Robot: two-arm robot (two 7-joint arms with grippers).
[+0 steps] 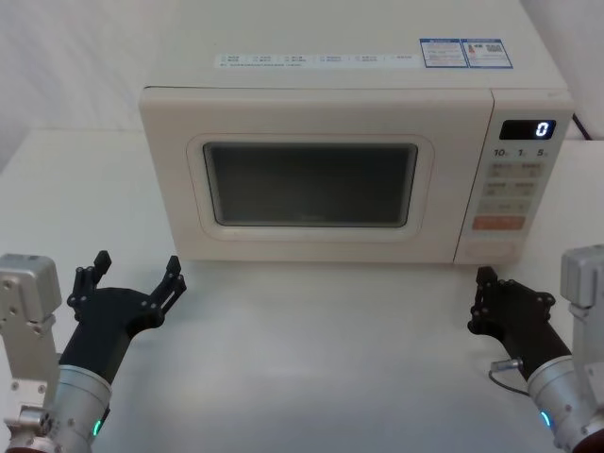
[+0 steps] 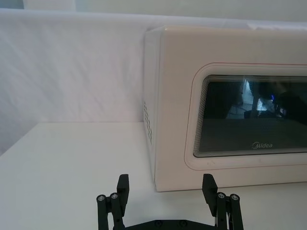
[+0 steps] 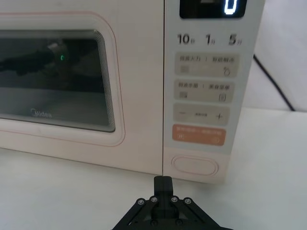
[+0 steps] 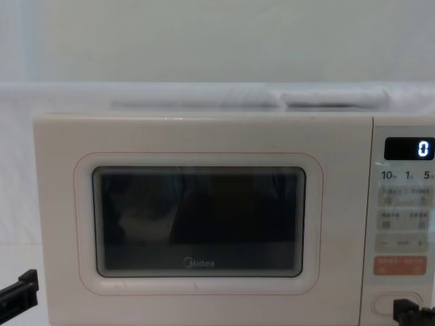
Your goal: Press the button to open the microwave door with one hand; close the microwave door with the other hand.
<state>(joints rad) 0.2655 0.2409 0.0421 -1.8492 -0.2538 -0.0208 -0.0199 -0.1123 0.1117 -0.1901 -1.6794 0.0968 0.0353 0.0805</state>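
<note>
Door shut at frame centre, button at panel's foot, unpressed. Right gripper lower right, fingers clenched, just before it. Left gripper lower left, fingers spread, empty. Everything left to do.

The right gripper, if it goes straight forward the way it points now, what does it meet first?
Most likely the button at the foot of the microwave control panel: the shut right gripper points just short of it, slightly toward the door side. Depth is unclear.
</note>
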